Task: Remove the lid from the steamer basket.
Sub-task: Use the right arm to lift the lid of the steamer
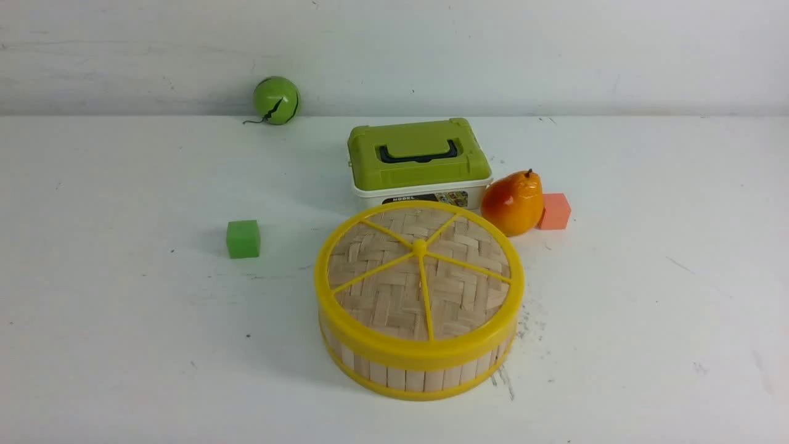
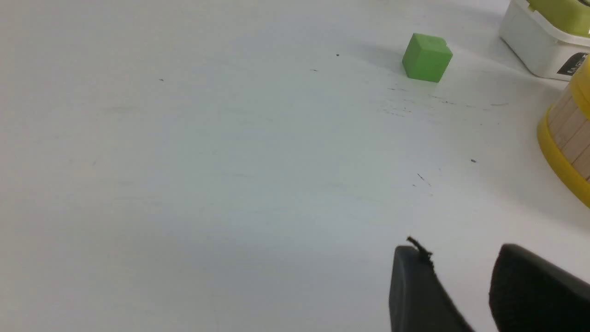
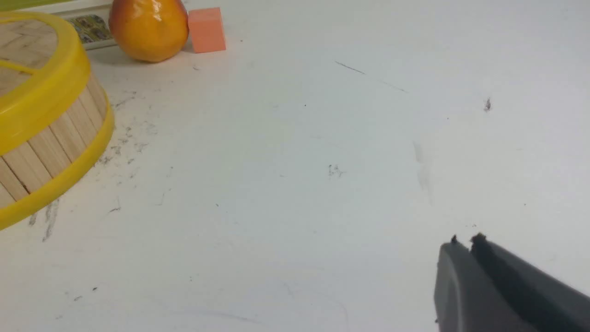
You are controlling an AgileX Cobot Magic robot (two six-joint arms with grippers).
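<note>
The steamer basket (image 1: 419, 373), with bamboo slat walls and yellow hoops, stands at the middle front of the white table. The lid (image 1: 419, 280), woven bamboo with a yellow rim, spokes and centre knob, sits on top of it. Neither arm shows in the front view. In the left wrist view my left gripper (image 2: 461, 253) is open and empty above bare table, with the basket's wall (image 2: 569, 133) off to one side. In the right wrist view my right gripper (image 3: 465, 240) is shut and empty, well away from the basket (image 3: 46, 147) and the lid's rim (image 3: 46, 97).
A white box with a green handled lid (image 1: 419, 157) stands right behind the basket. An orange pear (image 1: 513, 202) and a salmon cube (image 1: 554, 211) lie to its right. A green cube (image 1: 243, 238) lies left of the basket. A green ball (image 1: 276, 100) rests by the back wall.
</note>
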